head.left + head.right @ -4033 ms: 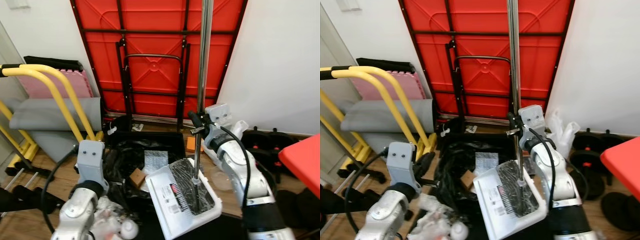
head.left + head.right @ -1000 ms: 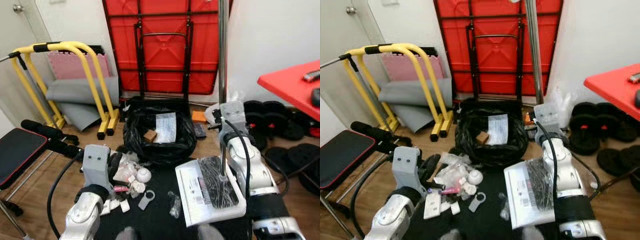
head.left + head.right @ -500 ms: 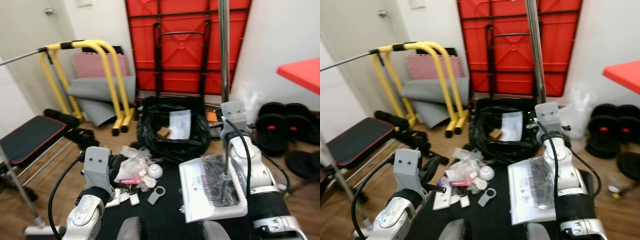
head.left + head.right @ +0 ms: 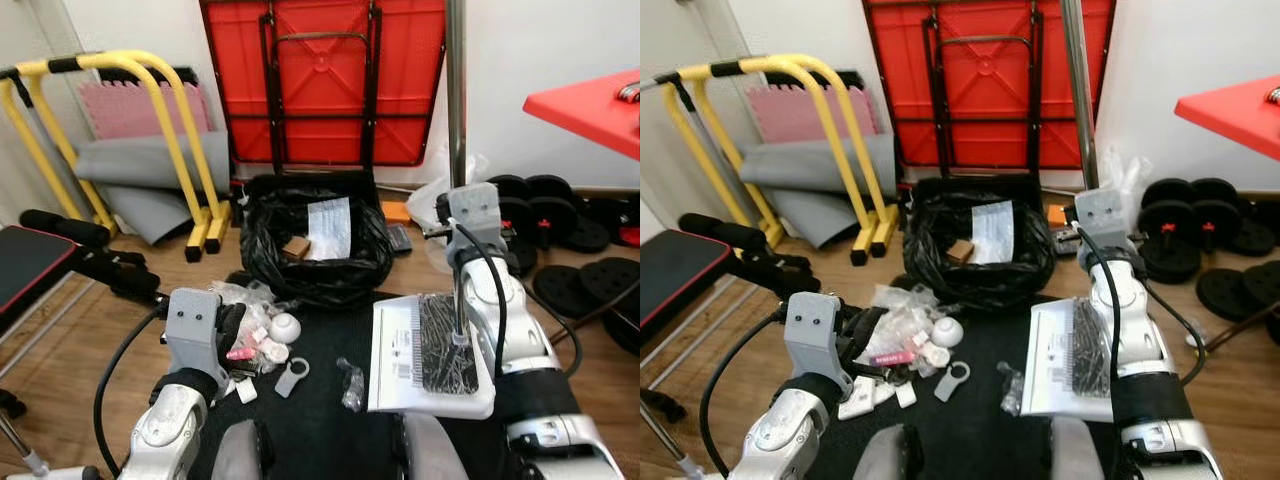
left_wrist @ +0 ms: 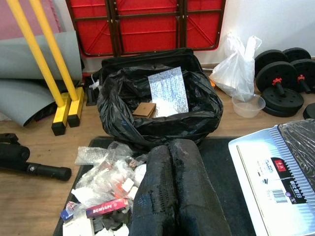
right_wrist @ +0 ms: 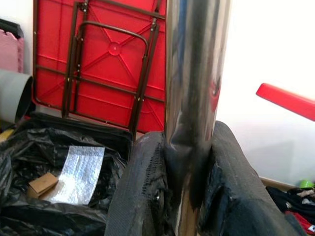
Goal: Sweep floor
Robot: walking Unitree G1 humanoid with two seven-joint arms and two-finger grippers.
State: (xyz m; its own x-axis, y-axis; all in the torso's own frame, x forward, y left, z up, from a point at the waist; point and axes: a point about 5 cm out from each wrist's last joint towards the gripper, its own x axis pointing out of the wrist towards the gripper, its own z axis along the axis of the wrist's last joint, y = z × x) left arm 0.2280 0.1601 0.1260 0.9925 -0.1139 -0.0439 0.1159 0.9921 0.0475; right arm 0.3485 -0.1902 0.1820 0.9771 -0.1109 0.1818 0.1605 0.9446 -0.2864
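Note:
A heap of litter [image 4: 250, 328], wrappers, a white ball and small bits, lies on a black floor mat [image 4: 320, 420]. Just behind it stands a bin lined with a black bag [image 4: 315, 255] holding foil and a small box. My right gripper [image 6: 189, 162] is shut on a shiny metal pole [image 4: 456, 120]. At the pole's foot, a white dustpan with a black comb [image 4: 430, 355] hangs level over the mat, right of the heap. My left gripper [image 5: 177, 191] is shut with nothing in it, low over the heap's near edge.
A red folded table [image 4: 330, 80] leans on the back wall. Yellow bars [image 4: 170, 130] and a grey mat stand at the left, with a black bench [image 4: 30, 270] nearer. Black weight plates [image 4: 560, 210] and a red tabletop [image 4: 590, 105] crowd the right. My feet [image 4: 240, 455] show at the bottom.
The camera has backed away from the red table and tilted down, so the litter heap and the mat came more into view. The right gripper still holds the pole; the dustpan now sits flatter.

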